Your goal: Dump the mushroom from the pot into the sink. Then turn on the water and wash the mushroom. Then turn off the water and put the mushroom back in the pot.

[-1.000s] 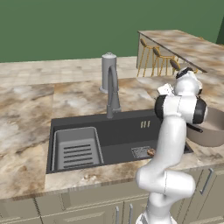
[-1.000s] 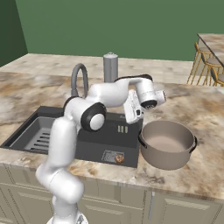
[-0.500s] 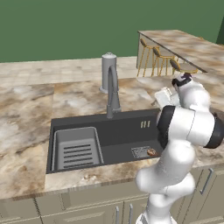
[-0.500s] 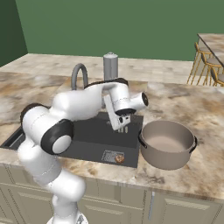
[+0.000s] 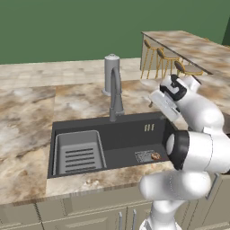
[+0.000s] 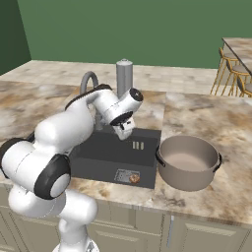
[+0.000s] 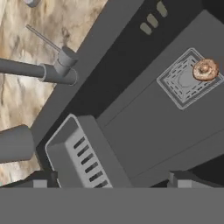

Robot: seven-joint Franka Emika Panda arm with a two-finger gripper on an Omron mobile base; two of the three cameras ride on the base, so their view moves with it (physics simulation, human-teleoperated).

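Marble counter surrounds the sink [image 5: 130, 130], where 1 mushroom [image 7: 205, 69] lies on the corner of the drain grate [image 7: 189, 78]. It looks light, soft and probably slick once wet: pinch it gently across its cap. 1 pot [image 6: 188, 161] stands right of the sink, 1 faucet [image 5: 116, 94] behind it. Gripper [image 6: 124, 133] hangs spread wide, holding nothing.

Grey domed cylinder [image 5: 111, 74] (upright) behind faucet [image 5: 115, 93]

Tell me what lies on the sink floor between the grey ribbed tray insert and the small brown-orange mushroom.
Hand view: bare dark floor, then the square drain grate; the mushroom rests on its corner, away from the tray insert.
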